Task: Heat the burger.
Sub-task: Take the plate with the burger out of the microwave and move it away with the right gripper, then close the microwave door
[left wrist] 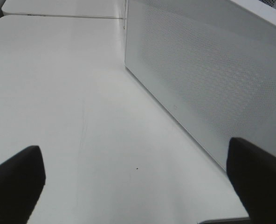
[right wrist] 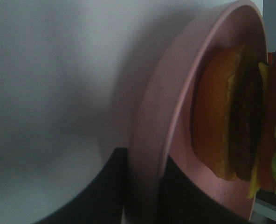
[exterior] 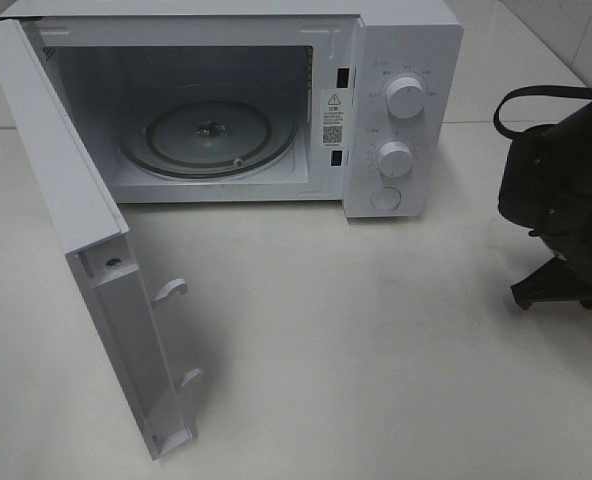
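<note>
Worktop (exterior: 376, 340): white and matte; bare in front of the appliance, as far as is shown.
Microwave (exterior: 406, 60): set at the far edge of the worktop; cavity exposed, glass turntable (exterior: 208, 135) seen empty.
Door (exterior: 86, 250): swung fully out toward the near left corner; it could be clipped by anything carried in low from that side.
Right gripper (exterior: 561, 285): at the right edge; its jaws are seen on either side of the rim of the pink plate (right wrist: 175, 116), clamped on it. If the clamp is slack, the plate could slip.
Left gripper (left wrist: 133, 182): jaws wide apart, nothing held, beside the perforated side wall.
Burger (right wrist: 240, 116): resting on the plate; a slide off is judged likely if tilted.
</note>
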Available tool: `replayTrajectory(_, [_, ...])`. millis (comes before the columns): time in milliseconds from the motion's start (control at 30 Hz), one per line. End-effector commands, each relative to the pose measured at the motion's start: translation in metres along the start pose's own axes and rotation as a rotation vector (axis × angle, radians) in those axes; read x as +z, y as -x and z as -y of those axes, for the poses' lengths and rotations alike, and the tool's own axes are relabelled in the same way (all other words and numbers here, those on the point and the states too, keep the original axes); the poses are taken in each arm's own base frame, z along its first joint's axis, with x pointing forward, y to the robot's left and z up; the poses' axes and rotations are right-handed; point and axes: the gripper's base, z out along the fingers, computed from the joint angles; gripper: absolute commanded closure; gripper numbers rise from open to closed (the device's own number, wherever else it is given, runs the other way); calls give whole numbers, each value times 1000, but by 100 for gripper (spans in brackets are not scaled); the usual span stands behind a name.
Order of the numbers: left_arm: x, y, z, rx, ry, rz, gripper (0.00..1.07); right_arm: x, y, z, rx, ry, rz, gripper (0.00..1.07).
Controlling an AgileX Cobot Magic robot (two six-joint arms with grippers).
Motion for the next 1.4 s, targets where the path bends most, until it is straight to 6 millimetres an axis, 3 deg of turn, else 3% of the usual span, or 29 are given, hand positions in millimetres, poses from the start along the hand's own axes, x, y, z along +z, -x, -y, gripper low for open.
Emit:
replayTrajectory(33, [-2, -1, 1, -4, -3, 26, 9, 0, 5, 2, -4, -27, 27, 84])
replayTrajectory(100, [-2, -1, 1, -4, -3, 26, 9, 0, 6, 1, 1, -17, 29, 80])
replayTrajectory(133, [-2, -1, 1, -4, -3, 26, 9, -2, 8, 0, 6, 6, 29, 73])
replayTrajectory(267, [-2, -1, 1, -4, -3, 26, 9, -5, 12, -3, -4, 48, 10, 59])
replayTrajectory(500, [-2, -1, 1, -4, -3, 26, 9, -16, 17, -2, -38, 96, 8, 55])
replayTrajectory(567, [-2, -1, 1, -4, -3, 26, 9, -31, 19, 8, -64, 131, 34, 54])
replayTrajectory(667, [-2, -1, 1, -4, -3, 26, 9, -36, 20, 11, -75, 142, 43, 53])
replayTrajectory(733, [-2, -1, 1, -4, -3, 26, 9, -54, 19, 23, -113, 194, 73, 40])
replayTrajectory(767, [-2, -1, 1, -4, -3, 26, 9, -54, 19, 23, -113, 194, 73, 40])
replayTrajectory(833, [-2, -1, 1, -4, -3, 26, 9, -67, 18, 32, -134, 226, 101, 27])
replayTrajectory(933, [-2, -1, 1, -4, -3, 26, 9, -78, 17, 41, -128, 251, 123, 22])
replayTrajectory(1133, [-2, -1, 1, -4, -3, 26, 9, -96, 12, 53, -130, 313, 147, 25])
replayTrajectory(1200, [-2, -1, 1, -4, -3, 26, 9, -114, 6, 65, -131, 376, 191, 28])
replayTrajectory(1400, [-2, -1, 1, -4, -3, 26, 9, -135, -3, 79, -151, 458, 240, 29])
